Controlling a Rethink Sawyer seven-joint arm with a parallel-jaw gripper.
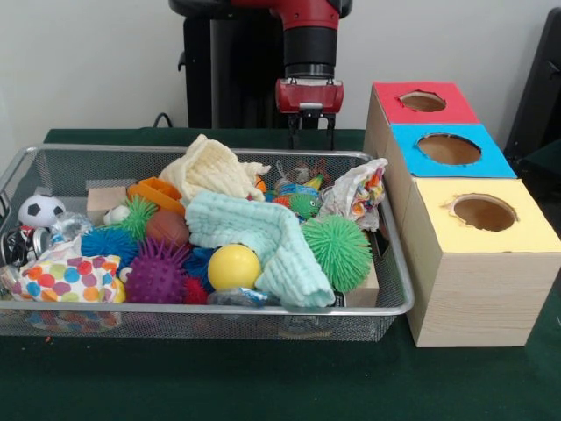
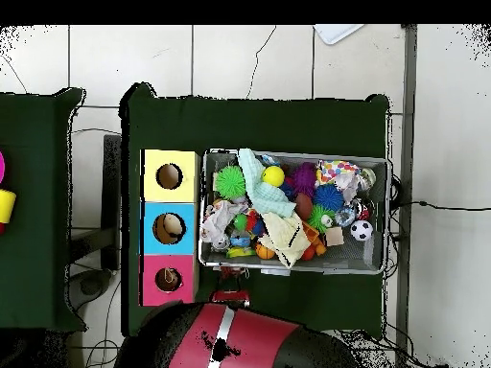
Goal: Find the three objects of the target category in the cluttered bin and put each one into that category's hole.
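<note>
The gripper (image 1: pixel 313 132) is being held low behind the wire bin's (image 1: pixel 219 309) far rim, its short fingers apart and empty. The target category is not being shown; candidates are lying heaped in the bin: spiky rubber balls such as the green one (image 1: pixel 337 253), judged light, squashy and best pinched across the middle, and a limp mint cloth (image 1: pixel 263 237), easily snagged. The three-holed box (image 1: pixel 465 237) is standing just beside the bin on a green-covered table (image 1: pixel 263 386), over a tiled floor (image 2: pixel 249 57).

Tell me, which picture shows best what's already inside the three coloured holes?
The overhead view: it looks straight down the holes, and something pale lies inside the blue box's hole and something dark with a light string loop inside the red one. The front view sees the blue hole only at a slant, showing just its brown inner wall.
</note>
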